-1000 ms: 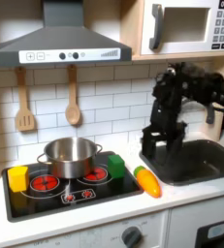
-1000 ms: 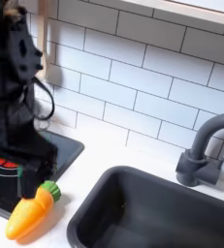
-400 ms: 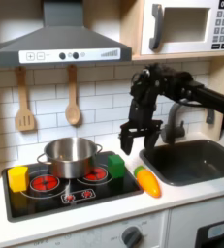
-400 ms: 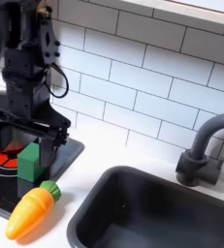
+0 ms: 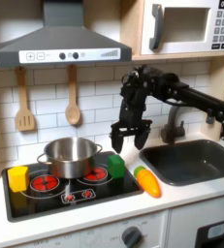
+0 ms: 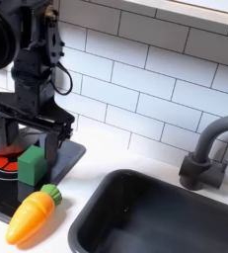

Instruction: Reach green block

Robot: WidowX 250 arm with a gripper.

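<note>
The tabletop (image 5: 104,208) carries a black stove (image 5: 70,184) and, to the first exterior view's right, a dark sink (image 5: 191,160). A steel pot (image 5: 70,155) stands on the stove's back. The arm reaches in from the first exterior view's right. The pincer (image 5: 129,139) hangs above the stove's right edge, jaws spread wide, holding nothing. The carrot (image 6: 32,214) lies on the tabletop between stove and sink. The green block (image 6: 32,164) sits on the stove's corner, just below the pincer (image 6: 29,131), not touched.

- Green block (image 5: 115,166): small, bright green, roughly cubic, resting flat and upright.
- Location: centre of first exterior view; left-centre of second exterior view (image 6: 32,164).
</note>
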